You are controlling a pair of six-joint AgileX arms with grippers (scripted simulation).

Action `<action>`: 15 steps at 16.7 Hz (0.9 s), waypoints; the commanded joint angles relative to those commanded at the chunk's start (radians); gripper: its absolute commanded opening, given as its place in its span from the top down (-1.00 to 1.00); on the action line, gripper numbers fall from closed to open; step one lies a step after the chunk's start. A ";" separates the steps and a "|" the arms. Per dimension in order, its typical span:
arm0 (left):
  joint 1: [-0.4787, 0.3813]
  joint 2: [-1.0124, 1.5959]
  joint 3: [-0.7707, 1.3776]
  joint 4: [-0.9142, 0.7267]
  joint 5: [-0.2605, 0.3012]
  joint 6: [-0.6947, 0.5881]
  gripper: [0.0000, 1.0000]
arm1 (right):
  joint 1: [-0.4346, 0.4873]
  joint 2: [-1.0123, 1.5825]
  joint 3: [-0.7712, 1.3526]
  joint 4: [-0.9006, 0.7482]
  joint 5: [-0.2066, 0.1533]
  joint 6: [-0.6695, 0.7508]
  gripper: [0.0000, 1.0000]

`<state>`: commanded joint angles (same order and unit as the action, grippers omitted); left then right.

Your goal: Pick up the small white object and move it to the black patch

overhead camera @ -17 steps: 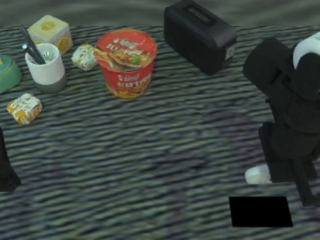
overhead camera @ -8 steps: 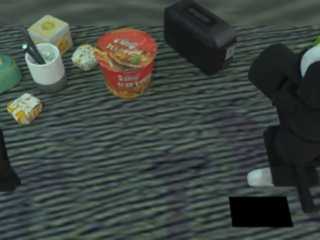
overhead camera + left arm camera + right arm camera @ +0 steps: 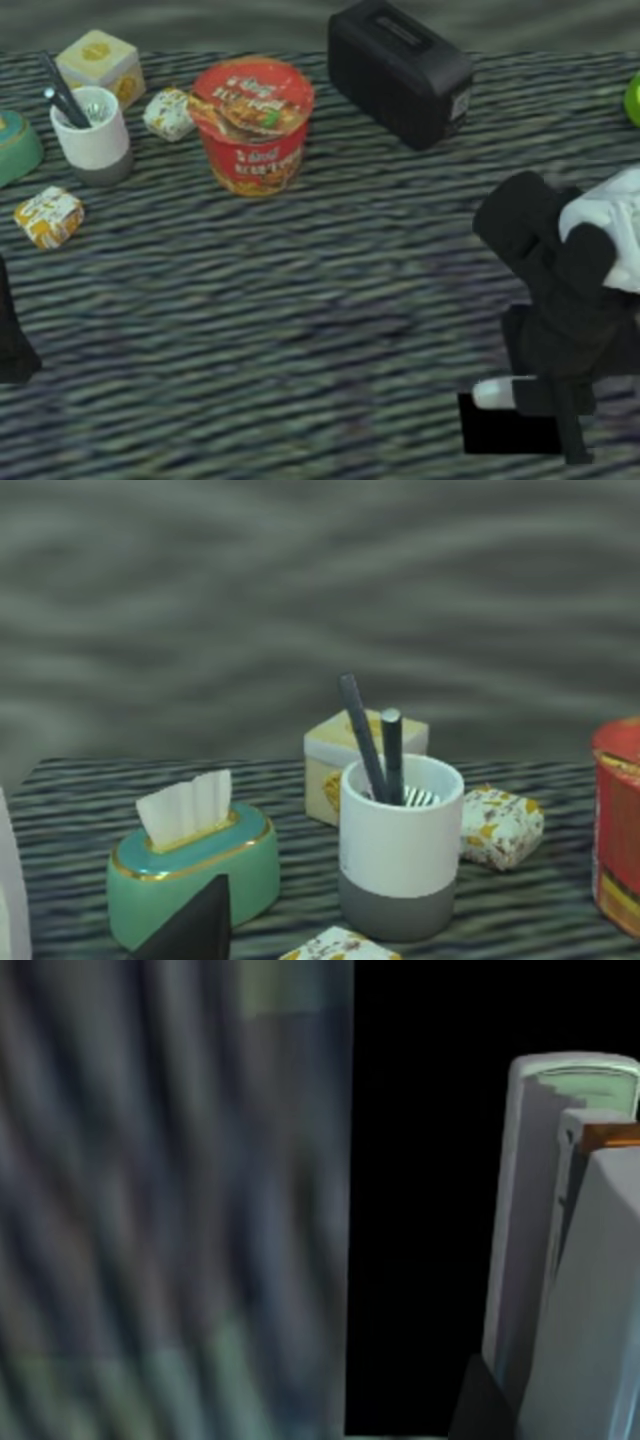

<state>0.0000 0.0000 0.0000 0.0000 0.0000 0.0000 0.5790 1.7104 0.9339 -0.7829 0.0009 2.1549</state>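
The small white object [image 3: 494, 393], a slim rounded bar, pokes out left of my right gripper [image 3: 540, 396], which is shut on it. Both hang over the upper edge of the black patch [image 3: 505, 436] at the front right of the table, and the arm covers the patch's right part. In the right wrist view the white object [image 3: 560, 1260] stands close against the black patch [image 3: 420, 1210]. My left gripper [image 3: 12, 345] is parked at the table's left edge; one dark fingertip [image 3: 195, 925] shows in its wrist view.
A red noodle cup [image 3: 253, 120] and a bulky black box device [image 3: 400, 70] stand at the back. At the back left are a white cup with utensils [image 3: 92, 135], a teal tissue box [image 3: 190, 865] and small yellow-patterned boxes [image 3: 48, 216]. A green object [image 3: 632, 98] sits at the right edge.
My right arm moved toward the table's front and slightly left, carrying the white object from just above the black patch onto its upper edge. The green object at the right came into view.
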 joint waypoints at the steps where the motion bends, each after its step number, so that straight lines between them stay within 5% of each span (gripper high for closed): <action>1: 0.000 0.000 0.000 0.000 0.000 0.000 -1.00 | 0.001 0.012 -0.020 0.028 0.000 0.001 1.00; 6: 0.000 0.000 0.000 0.000 0.000 0.000 -1.00 | 0.001 0.023 -0.038 0.051 0.000 0.003 1.00; 15: 0.000 0.000 0.000 0.000 0.000 0.000 -1.00 | 0.001 0.023 -0.038 0.051 0.000 0.003 -0.36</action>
<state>0.0000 0.0000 0.0000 0.0000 0.0000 0.0000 0.5803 1.7333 0.8956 -0.7315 0.0008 2.1575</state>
